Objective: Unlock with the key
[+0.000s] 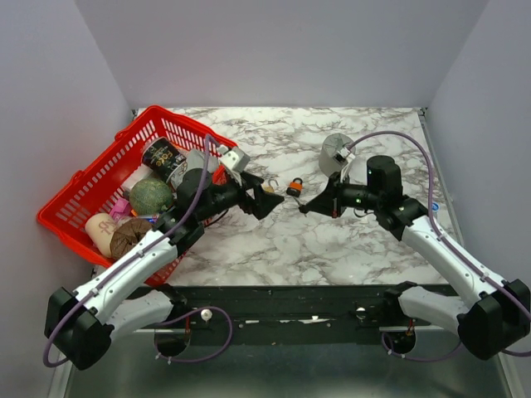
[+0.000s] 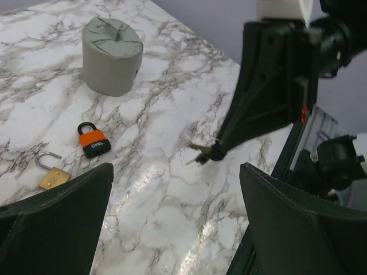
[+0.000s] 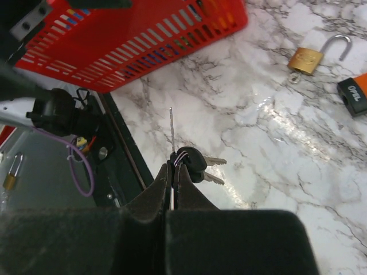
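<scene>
Right wrist view: the right claw (image 3: 172, 169) sits at lower centre, its fingers pressed together and pinching the key (image 3: 194, 161) at its black head. Whether contact falls on the head or on a ring is hard to resolve. A second blade shows beside the first. The key is held over the marble surface (image 3: 258, 229), at frame centre. Farther off, at upper right, lie the brass padlock (image 3: 309, 57), its shackle swung free, and the orange padlock (image 3: 354, 94), cut by the frame edge. The red basket (image 3: 143, 40) fills the upper left.

Left wrist view: the left claw (image 2: 175, 172) has its fingers spread fully apart and holds nothing. The grey roll (image 2: 112, 54) stands at upper left.
</scene>
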